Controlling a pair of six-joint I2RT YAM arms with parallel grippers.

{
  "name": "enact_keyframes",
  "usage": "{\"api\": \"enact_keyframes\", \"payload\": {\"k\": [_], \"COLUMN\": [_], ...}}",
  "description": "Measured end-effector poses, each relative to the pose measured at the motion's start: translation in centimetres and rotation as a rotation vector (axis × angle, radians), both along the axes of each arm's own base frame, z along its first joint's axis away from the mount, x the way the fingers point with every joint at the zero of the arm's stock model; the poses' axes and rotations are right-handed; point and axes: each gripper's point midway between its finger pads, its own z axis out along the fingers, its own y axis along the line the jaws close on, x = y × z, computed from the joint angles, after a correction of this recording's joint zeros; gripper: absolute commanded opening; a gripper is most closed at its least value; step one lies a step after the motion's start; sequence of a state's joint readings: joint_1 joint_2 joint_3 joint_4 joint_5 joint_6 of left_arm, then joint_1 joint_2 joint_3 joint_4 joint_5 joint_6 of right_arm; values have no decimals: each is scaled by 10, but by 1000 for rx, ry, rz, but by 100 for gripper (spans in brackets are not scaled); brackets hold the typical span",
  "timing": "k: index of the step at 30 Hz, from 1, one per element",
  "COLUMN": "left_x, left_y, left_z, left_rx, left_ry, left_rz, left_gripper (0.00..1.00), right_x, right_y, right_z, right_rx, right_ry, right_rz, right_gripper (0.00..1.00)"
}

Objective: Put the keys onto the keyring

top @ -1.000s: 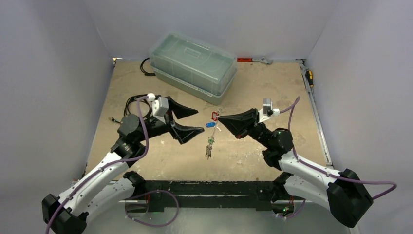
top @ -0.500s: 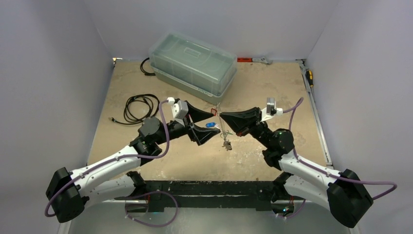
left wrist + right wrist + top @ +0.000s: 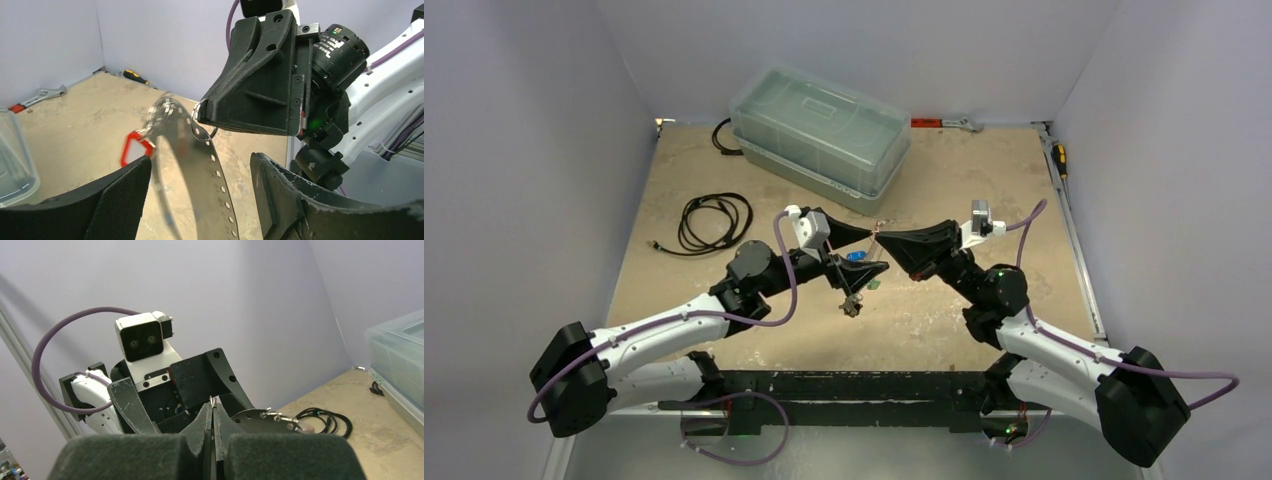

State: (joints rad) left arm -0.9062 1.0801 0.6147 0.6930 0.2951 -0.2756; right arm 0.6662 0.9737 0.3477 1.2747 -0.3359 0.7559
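The keyring, a flat grey metal disc with small rim holes, hangs on edge in mid-air above the table. My right gripper is shut on a small wire loop threaded through its rim; the shut tips also show in the right wrist view. My left gripper is open, one finger on each side of the disc, not touching it. A red tag hangs from the disc's rim. A green tag and dark keys dangle below it.
A clear lidded plastic box stands at the back centre. A coiled black cable lies at the left. A wrench and a screwdriver lie along the back and right edges.
My left arm has swung right, and its open jaws now straddle the keyring. The dangling keys have swung. My right arm has barely moved.
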Motion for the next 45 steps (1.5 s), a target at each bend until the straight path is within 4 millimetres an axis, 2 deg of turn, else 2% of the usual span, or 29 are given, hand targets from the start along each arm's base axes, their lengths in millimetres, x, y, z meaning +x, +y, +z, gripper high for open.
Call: {"api": "enact_keyframes", "payload": {"k": [5,10,17,22,25,31,34,38,43,45], "left_x": [3,5,5,1,-2,-9,-13,-14,-10,-10], "left_y": [1,6,9,7,6,7,8,8,12,15], "left_z": [0,4,9,5,4,-3,-8,-9,4,11], "left_rx": [13,32,59,79,86,117,150,191,225,239], "left_ry": [-39,-92,-140,-152,-157,-149,-128,-96,-67,-60], "left_rz": [25,56,68,50,32,6,-14,-27,-1,5], "left_gripper": [63,46,33,17,0,0,0,0,0,0], "right_x": [-4,-10,-14,-14,-15,-21,-25,-29,-36,-38], "right_y": [1,3,5,6,5,3,4,4,-2,-5], "right_z": [0,-2,-7,-11,-12,-22,-27,-29,-30,-30], "right_rx": [-6,-15,-7,-3,2,-3,-22,-48,-104,-127], "right_ry": [-6,-14,-3,13,16,23,19,7,-21,-37], "right_rz": [19,51,87,97,101,117,132,134,109,87], "right_gripper": [0,0,0,0,0,0,8,26,48,53]}}
